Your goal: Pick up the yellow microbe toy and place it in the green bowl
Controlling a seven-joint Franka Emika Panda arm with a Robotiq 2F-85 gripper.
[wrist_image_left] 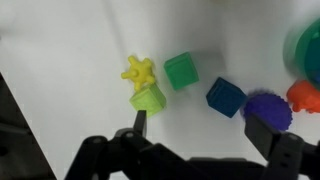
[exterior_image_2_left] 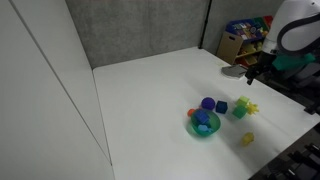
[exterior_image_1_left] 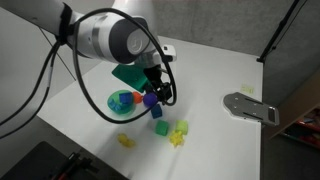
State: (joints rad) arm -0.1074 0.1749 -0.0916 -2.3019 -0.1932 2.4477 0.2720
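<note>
The yellow microbe toy point(wrist_image_left: 139, 71) lies on the white table, touching a yellow-green cube point(wrist_image_left: 148, 99). It also shows in both exterior views point(exterior_image_1_left: 177, 140) point(exterior_image_2_left: 252, 107). The green bowl point(exterior_image_1_left: 112, 103) point(exterior_image_2_left: 190, 126) stands to one side with blue toys in it and a red-orange toy beside it; only its edge point(wrist_image_left: 305, 50) shows in the wrist view. My gripper point(wrist_image_left: 203, 128) is open and empty, above the table over the cluster of toys point(exterior_image_1_left: 157, 90). The microbe toy lies beyond my left fingertip, outside the jaws.
A green cube point(wrist_image_left: 181, 71), a blue cube point(wrist_image_left: 226, 97) and a purple ball point(wrist_image_left: 267, 108) lie between the microbe toy and the bowl. A smooth yellow lump point(exterior_image_1_left: 126, 141) lies apart. A grey flat object point(exterior_image_1_left: 250, 106) sits near the table edge.
</note>
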